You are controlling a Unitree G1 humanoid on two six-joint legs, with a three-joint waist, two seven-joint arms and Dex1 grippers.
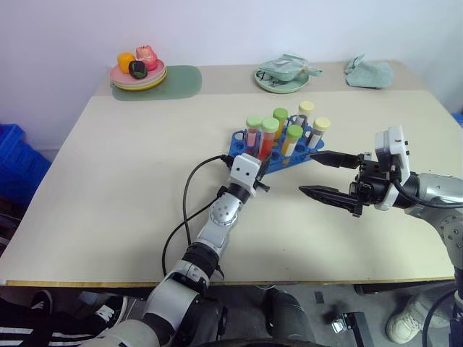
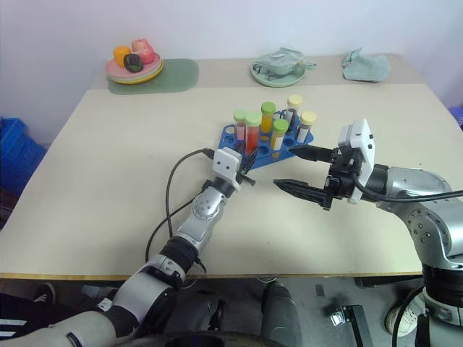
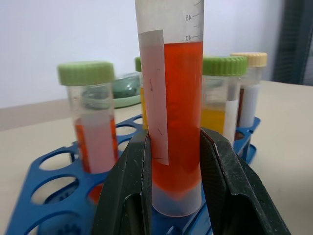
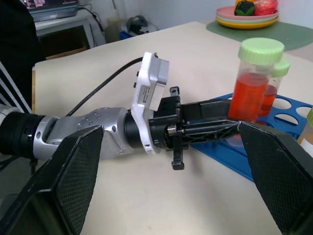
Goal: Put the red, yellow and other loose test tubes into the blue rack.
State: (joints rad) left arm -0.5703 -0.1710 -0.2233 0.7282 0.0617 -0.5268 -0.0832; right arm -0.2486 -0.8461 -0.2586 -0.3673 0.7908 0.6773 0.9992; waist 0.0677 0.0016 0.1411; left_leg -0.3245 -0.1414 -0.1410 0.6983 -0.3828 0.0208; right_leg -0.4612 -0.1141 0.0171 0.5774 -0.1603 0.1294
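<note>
Red tube [image 3: 176, 122] w/ green cap is held upright just over the blue rack [image 1: 249, 148] mid-table, lower end clamped between the left gripper [image 3: 171, 196] fingers. Left wrist view gives us what the head views lack: white label strip, printed graduations, tip not yet in a rack hole. We see the right gripper [image 1: 329, 177] spread wide, holding nothing, just beside the rack's near-right edge, apart from the tube.
</note>
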